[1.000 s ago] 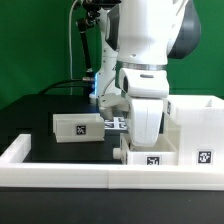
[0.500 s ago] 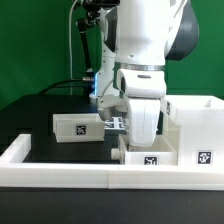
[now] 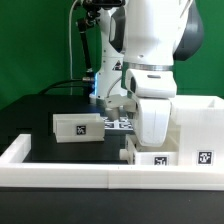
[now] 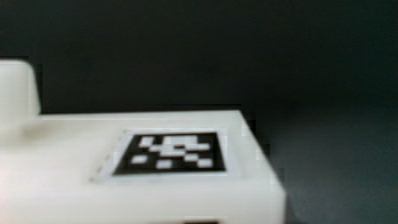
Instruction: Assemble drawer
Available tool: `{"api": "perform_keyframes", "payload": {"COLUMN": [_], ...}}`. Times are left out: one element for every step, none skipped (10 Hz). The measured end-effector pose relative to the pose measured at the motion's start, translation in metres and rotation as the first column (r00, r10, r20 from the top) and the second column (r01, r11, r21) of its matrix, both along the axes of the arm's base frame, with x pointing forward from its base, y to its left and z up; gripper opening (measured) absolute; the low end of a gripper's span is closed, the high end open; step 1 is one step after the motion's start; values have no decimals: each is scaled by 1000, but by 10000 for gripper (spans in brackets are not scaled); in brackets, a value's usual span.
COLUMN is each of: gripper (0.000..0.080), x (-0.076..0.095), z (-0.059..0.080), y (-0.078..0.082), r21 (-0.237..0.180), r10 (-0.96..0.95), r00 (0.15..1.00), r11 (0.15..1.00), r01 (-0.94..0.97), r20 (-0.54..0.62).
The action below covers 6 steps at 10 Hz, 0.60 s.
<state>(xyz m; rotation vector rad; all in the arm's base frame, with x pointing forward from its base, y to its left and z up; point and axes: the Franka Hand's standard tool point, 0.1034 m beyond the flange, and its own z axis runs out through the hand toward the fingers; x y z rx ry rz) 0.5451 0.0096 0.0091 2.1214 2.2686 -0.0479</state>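
- Green backdrop, black worktop (image 3: 35, 115), low white rail (image 3: 60, 165) along front edge.
- Tool (image 3: 152, 138) low over near tray (image 3: 155, 158), just beside box shell (image 3: 195, 125); finger spread hidden, cannot tell.
- Probably positioning that tray; next calls for letting go of it, if gripped.
- Second tray (image 3: 78, 127) well apart at exterior view's left; shell wall crowding tool.
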Motion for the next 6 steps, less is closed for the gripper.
{"api": "perform_keyframes", "payload": {"gripper": [41,41,41,41,41,41], "x": [0,1,1,1,0,0], "z": [0,0,0,0,0,0], "y": [2,3,4,3,2,2], "r21": [-1,-1,-1,-1,-1,-1], "r10": [1,-12,-24,-36,-37,-37], "r00": [1000,1000,1000,999,999,999], "r11": [1000,1000,1000,999,999,999], "r01": [-1,12,24,36,37,37], "r20": [-3,-1,0,0,-1,-1]}}
